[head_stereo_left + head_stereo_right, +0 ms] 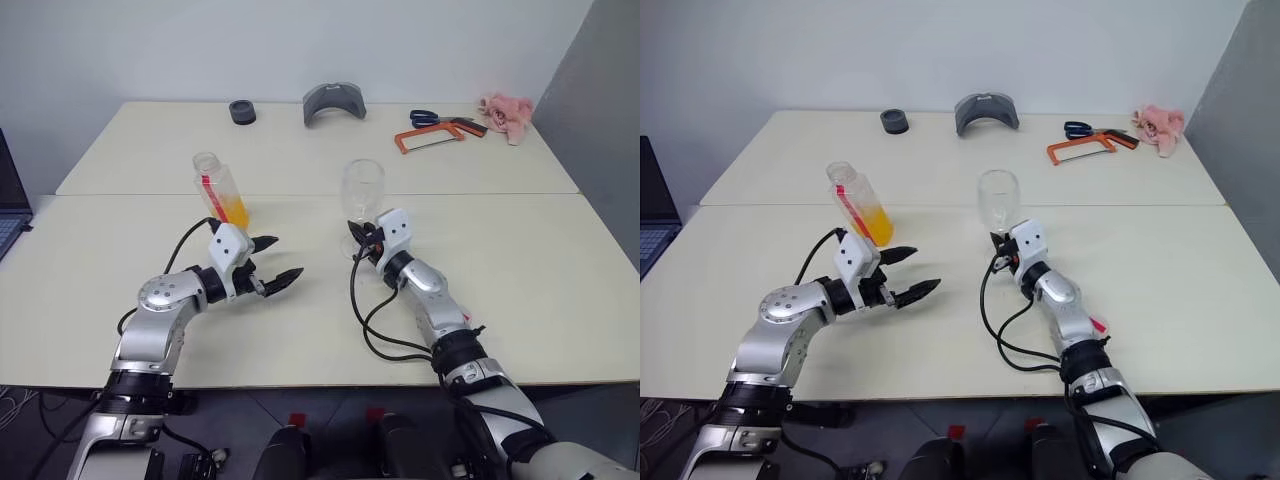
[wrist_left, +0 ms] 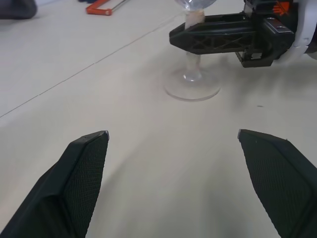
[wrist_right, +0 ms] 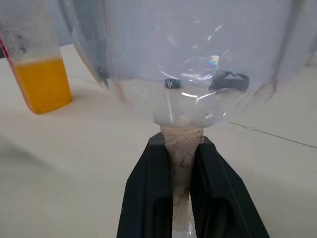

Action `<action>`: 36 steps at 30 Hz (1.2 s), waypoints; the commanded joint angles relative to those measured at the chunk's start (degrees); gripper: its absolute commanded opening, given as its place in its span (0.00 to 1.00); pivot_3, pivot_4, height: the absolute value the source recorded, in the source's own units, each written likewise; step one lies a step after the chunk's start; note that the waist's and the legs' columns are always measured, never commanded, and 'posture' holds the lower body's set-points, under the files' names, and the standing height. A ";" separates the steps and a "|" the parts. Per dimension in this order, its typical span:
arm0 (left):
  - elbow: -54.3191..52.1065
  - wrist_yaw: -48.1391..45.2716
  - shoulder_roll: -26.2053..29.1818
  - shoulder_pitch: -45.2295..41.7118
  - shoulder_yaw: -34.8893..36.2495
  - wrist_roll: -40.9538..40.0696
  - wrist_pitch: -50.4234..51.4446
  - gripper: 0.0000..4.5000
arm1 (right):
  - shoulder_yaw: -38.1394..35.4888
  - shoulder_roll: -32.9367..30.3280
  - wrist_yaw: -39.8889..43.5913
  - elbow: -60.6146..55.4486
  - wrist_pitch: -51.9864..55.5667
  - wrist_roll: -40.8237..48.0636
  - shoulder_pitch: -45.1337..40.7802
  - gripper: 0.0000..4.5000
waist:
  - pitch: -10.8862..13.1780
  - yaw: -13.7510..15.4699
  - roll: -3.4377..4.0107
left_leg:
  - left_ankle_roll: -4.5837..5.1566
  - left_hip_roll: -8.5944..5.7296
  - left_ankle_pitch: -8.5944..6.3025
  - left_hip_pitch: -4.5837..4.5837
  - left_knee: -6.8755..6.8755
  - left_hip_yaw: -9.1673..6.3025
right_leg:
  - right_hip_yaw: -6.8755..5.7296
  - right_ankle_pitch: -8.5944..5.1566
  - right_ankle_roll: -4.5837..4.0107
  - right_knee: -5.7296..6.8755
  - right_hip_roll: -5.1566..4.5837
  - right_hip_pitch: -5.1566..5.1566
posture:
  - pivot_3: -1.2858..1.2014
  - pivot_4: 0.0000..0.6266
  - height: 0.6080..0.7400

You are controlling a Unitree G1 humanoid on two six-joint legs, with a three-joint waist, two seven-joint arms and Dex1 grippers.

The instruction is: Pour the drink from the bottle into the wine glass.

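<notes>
Orange drink low in uncapped bottle on table, left gripper gaping wide — empty, right gripper clamped on glass stem

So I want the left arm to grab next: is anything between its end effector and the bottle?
Nothing visible. The left end effector is open, and the bottle stands just behind it on bare table.

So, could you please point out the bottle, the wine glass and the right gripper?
bottle (image 1: 222, 191), left eye view, its body.
wine glass (image 1: 363, 184), left eye view, its bowl.
right gripper (image 3: 182, 163), right wrist view, between the fingertips at the stem.
</notes>
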 commanded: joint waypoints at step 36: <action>-16.39 0.47 12.18 -2.75 8.45 -10.03 13.07 1.00 | -3.07 3.81 3.20 22.44 -12.97 -1.63 -12.85 0.99 | 0.01 -0.02 0.00 | -0.02 -0.01 0.01 0.00 -0.03 -0.03 | -0.02 0.00 0.00 -0.01 -0.01 0.01 | 0.52 0.24 1.00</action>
